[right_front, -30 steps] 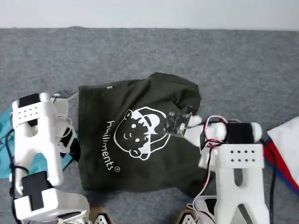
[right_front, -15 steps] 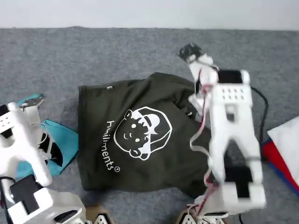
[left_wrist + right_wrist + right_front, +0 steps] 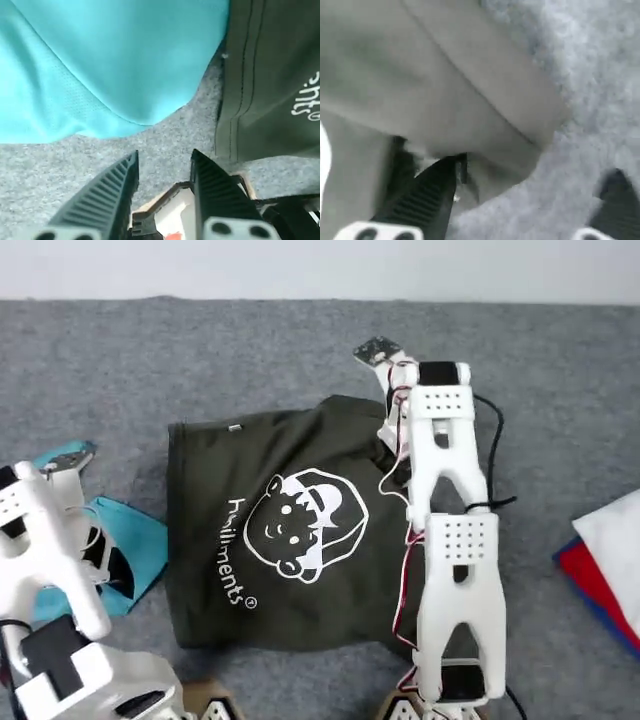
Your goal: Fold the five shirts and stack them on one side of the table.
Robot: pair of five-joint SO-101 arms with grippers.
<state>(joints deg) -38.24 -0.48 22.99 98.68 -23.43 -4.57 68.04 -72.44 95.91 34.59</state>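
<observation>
Closest to my base, left pincer (image 3: 162, 180) hangs open and empty over the grey table cover (image 3: 170, 135), in the gap between the teal shirt (image 3: 100, 60) and the hem of the dark green shirt (image 3: 290, 530). Teal shirt lies at my left, partly hidden under that arm. Dark green shirt sits mid-table, print up and mostly flat, with its far right corner bunched and rounded. Off to my right at the table edge lies a red and white pile (image 3: 605, 550), probably more shirts; I can't tell if it is folded. My right arm stretches over the dark shirt's right edge. At the far end, right pincer (image 3: 535, 170) is spread wide and grips nothing, one finger on a thick doubled edge of the cloth and the other out over bare cover. Risks, as I judge them: closing here may catch only the top layer, so the fold opens when lifted. It may also nip too little cloth, which would slip out. The arm rests along the shirt, so pulling back could drag and wrinkle the flat part. Left pincer is near enough to snag the teal shirt if it dips.
</observation>
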